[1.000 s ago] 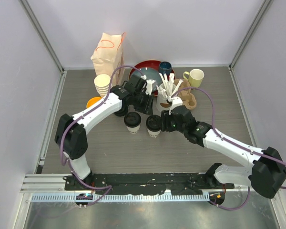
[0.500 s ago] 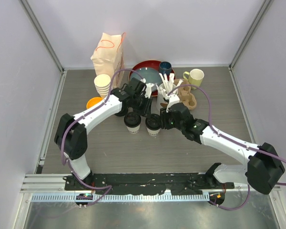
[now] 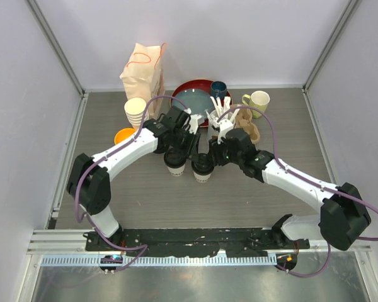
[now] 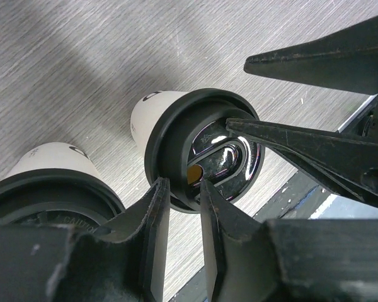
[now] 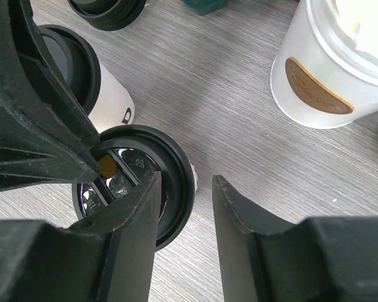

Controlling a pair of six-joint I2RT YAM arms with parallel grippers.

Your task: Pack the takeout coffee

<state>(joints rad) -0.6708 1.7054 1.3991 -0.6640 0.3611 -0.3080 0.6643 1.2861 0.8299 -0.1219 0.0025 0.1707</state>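
We see both crowding the right cup's point(image 5: 148, 141) lid rim: right gripper point(image 5: 186, 182) apart astride it, left gripper's point(image 4: 184, 189) hold we cannot tell; left cup point(image 4: 50, 163) just beside.

A tall paper bag point(image 3: 142, 68) stands at the far left of the grey surface point(image 3: 176, 201), a stack of cups point(image 3: 135, 112) just before it, an orange bowl point(image 3: 123, 135) nearer. A red plate point(image 3: 188, 86) carries a grey plate point(image 3: 198, 99). A dark mug point(image 3: 218, 89) stands at the red plate's right edge, and a yellow mug point(image 3: 259, 100) sits further right. A utensil cup point(image 3: 219, 117) sits beside a brown carrier point(image 3: 249, 126).
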